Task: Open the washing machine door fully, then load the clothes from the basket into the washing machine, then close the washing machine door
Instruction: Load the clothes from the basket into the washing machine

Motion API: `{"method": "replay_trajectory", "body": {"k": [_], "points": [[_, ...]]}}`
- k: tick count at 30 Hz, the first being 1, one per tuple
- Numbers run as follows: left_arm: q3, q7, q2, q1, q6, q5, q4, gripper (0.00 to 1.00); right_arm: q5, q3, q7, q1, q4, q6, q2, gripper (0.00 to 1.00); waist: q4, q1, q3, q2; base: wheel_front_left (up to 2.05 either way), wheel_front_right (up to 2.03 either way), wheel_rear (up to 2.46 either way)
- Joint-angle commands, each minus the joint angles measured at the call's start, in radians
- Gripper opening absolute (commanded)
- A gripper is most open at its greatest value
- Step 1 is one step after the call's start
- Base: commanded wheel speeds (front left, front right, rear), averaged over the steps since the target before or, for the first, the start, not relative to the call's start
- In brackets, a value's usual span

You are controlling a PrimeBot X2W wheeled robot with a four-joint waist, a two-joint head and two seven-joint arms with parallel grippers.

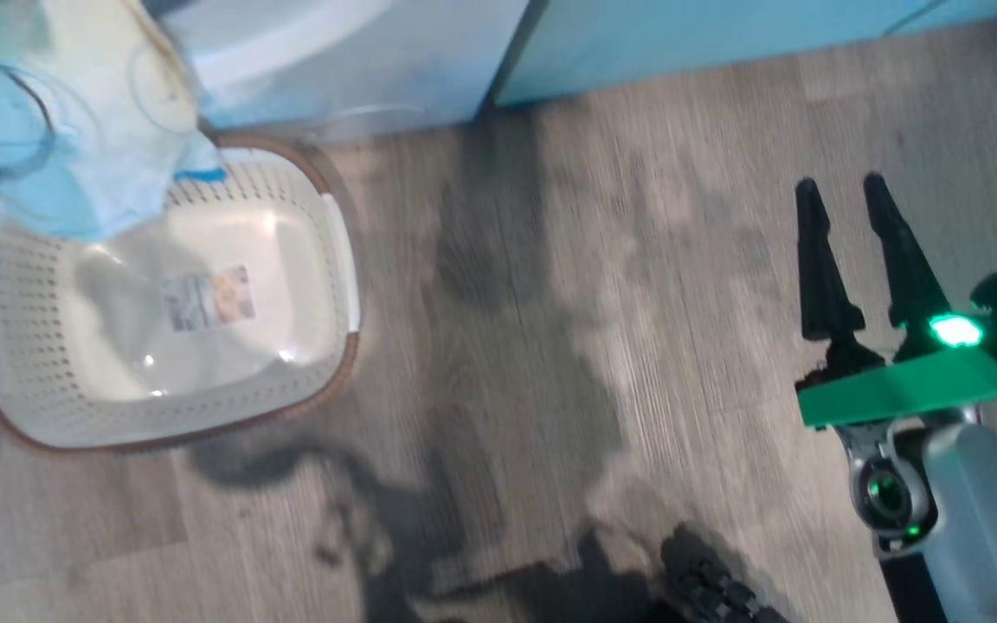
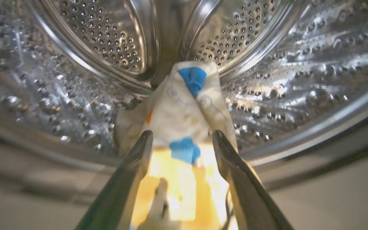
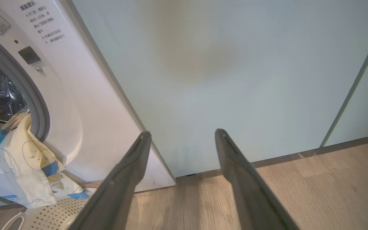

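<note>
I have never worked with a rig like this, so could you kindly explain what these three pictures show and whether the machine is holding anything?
This is a wheeled robot with two arms, unloading laundry. The head view looks down at the wooden floor: the cream basket stands there, with only a label inside, and the open right gripper holds nothing. The left wrist view looks along the left gripper into the washing machine's steel drum; its fingers are spread either side of the yellow clothes, so they look loose rather than gripped. The right wrist view faces a pale teal cabinet beside the white washing machine, where the garment hangs out over the door opening, down towards the basket.
</note>
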Motion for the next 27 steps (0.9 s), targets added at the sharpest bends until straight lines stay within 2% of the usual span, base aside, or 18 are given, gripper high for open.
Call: {"method": "replay_trajectory", "body": {"k": [1, 6, 14, 18, 24, 27], "points": [[0.028, -0.009, 0.039, 0.027, -0.001, -0.013, -0.039, 1.00, -0.013, 0.003, -0.006, 0.035, -0.021, 0.000, -0.001, 1.00, 0.027, 0.0001, -0.055, -0.0001, 0.00, 0.00, 0.00], [0.090, -0.010, 0.034, 0.180, 0.001, -0.008, -0.144, 1.00, -0.034, -0.022, -0.006, 0.073, -0.016, 0.000, -0.001, 1.00, 0.056, 0.0001, -0.119, -0.0001, 0.00, 0.00, 0.00], [0.249, -0.010, -0.013, 0.485, 0.058, 0.069, -0.363, 1.00, -0.049, -0.035, -0.006, 0.114, -0.010, 0.000, -0.001, 1.00, 0.090, 0.0001, -0.191, -0.0001, 0.00, 0.00, 0.00], [0.321, -0.010, -0.040, 0.610, 0.068, 0.101, -0.450, 1.00, -0.062, -0.041, -0.006, 0.125, -0.010, 0.000, -0.001, 1.00, 0.102, 0.0001, -0.214, -0.0001, 0.00, 0.00, 0.00], [0.421, -0.010, -0.110, 0.824, 0.076, 0.190, -0.571, 1.00, -0.078, -0.064, -0.006, 0.160, -0.006, 0.000, -0.001, 1.00, 0.142, 0.0001, -0.265, -0.0001, 0.00, 0.00, 0.00], [0.454, -0.010, -0.150, 0.903, 0.065, 0.216, -0.598, 1.00, -0.080, -0.070, -0.006, 0.175, -0.004, 0.000, -0.007, 1.00, 0.159, 0.0001, -0.290, -0.0001, 0.00, 0.00, 0.00]]}}
